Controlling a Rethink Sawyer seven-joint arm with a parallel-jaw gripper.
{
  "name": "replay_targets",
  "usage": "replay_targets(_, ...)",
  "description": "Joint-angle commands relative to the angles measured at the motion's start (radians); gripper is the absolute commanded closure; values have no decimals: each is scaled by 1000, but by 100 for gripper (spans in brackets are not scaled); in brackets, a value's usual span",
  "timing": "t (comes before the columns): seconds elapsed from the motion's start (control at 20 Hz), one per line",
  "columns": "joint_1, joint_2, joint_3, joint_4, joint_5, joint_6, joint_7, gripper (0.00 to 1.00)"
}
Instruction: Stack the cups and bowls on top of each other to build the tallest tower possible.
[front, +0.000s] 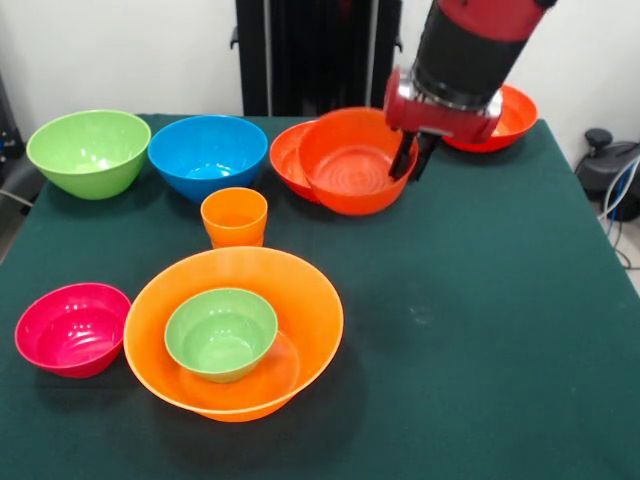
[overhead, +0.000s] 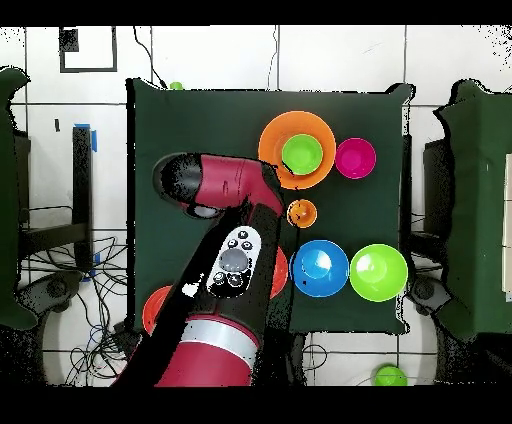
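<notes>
Jaws straddle the right rim of the red-orange bowl (front: 350, 170), one finger inside, one outside; they already pinch it. Your gripper (front: 412, 160) has a pinch on that rim and has raised it. Keep the bowl level, clear the orange cup (front: 234, 217), and aim for the small green bowl (front: 221, 332) nested in the largest orange bowl (front: 310, 300)

Dark green cloth-covered table (front: 500, 330) fills most of front view. Plain white wall (front: 120, 50) behind, w/ black upright pedestal column (front: 315, 55) at far side, centre. Overhead: white tiled floor (overhead: 330, 55) w/ dark grout lines, black cables (overhead: 60, 290) strewn on left, blue tape (overhead: 95, 140) left of table. Light even, soft shadows.
</notes>
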Motion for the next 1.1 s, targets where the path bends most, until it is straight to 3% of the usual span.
replay_targets(0.05, -25, -5, 44, -219, -28, 230, 83, 100)
replay_targets(0.25, -67, 21, 65, -312, -44, 272, 22, 100)
replay_targets(0.45, -188, 95, 136, -454, -77, 299, -181, 100)
replay_targets(0.7, -277, 160, 197, -604, -105, 358, -317, 100)
replay_targets(1.1, -351, 188, 267, -650, -138, 329, -404, 100)
